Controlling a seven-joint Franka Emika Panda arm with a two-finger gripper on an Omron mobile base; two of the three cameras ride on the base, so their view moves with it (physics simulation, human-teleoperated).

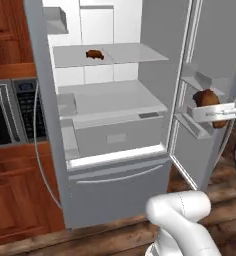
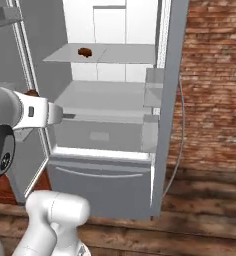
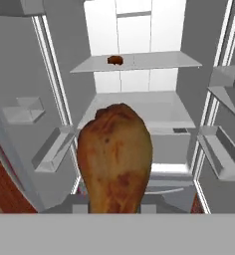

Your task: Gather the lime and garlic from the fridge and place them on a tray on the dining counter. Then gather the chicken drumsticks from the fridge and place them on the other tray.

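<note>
Reddish-brown drumstick [image 3: 115, 159], grey fridge [image 1: 115, 195] white inside, red brick wall [image 2: 215, 80]

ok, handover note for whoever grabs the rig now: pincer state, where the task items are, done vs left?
Pincer: shut on one chicken drumstick, held out in front of the open fridge, clear of the shelves.
Second drumstick: lying on the upper glass shelf, untouched.
Lime, garlic, trays, dining counter: cannot tell from these views, so that part can't be confirmed.
Left: carry the held drumstick to its tray, come back for the second one. Fridge doors are open.
</note>
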